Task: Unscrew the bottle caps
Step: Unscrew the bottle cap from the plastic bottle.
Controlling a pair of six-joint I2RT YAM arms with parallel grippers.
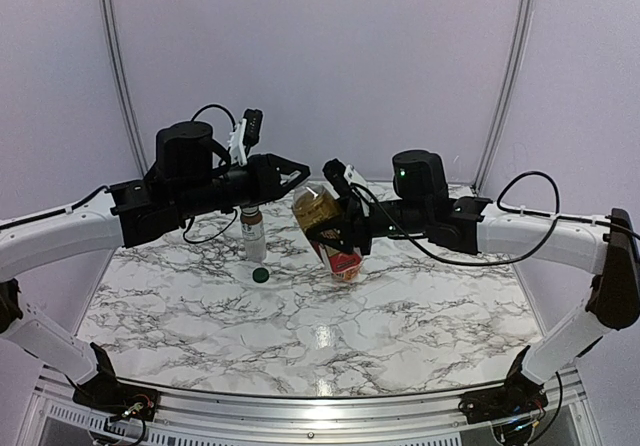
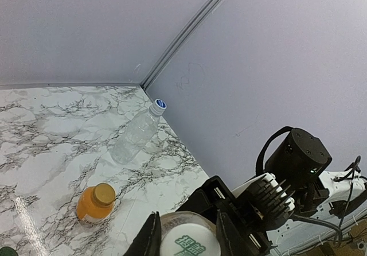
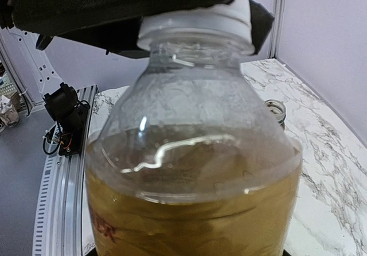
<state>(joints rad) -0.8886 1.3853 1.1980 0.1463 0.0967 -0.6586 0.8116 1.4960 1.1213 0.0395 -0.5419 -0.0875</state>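
Marble-patterned tabletop (image 1: pixel 400 306) is lying under me, with lilac walls (image 1: pixel 320 66) standing behind. My right claw (image 1: pixel 336 234) is clamping the amber tea plastic bottle with the red label (image 3: pixel 195 170), tilted above the surface, and my left claw (image 2: pixel 189 236) is pinching its round white plastic screw cap (image 3: pixel 195 26). A small dark green round plastic cap (image 1: pixel 260 275) is lying loose on the marble, near a short clear plastic bottle (image 1: pixel 253 232) standing behind it

Illegible green characters on white cap (image 2: pixel 190 240); unreadable red label (image 1: pixel 345 263) on tea bottle (image 1: pixel 315 209)
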